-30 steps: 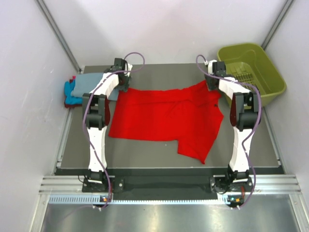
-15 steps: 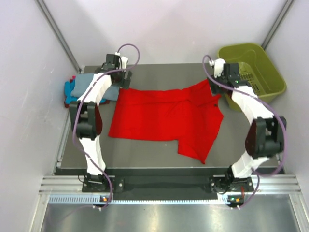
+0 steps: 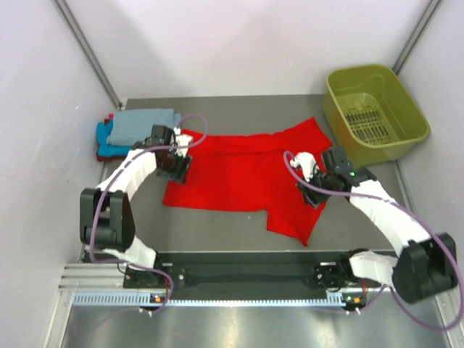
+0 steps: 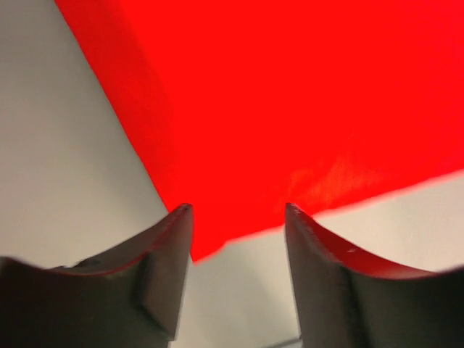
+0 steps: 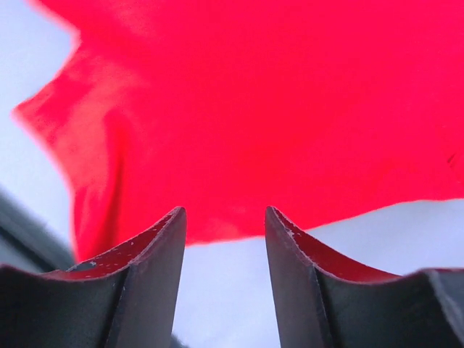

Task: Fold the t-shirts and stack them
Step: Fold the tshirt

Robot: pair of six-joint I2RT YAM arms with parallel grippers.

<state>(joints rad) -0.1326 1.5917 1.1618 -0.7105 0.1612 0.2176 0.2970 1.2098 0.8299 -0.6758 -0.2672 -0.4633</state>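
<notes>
The red t-shirt [image 3: 239, 170] is judged limp and light. Its edge, just ahead of the parted, empty left fingers [image 4: 163, 283] and right fingers [image 5: 152, 279], is best pinched.

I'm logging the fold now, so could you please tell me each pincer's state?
Left pincer: open, holding nothing, by the bright red cloth t-shirt's edge.
Right pincer: open, holding nothing.

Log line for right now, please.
left jaws: open, over left edge of red shirt | right jaws: open, over its right edge | held: nothing | grey-blue shirt: tops far-left pile
</notes>
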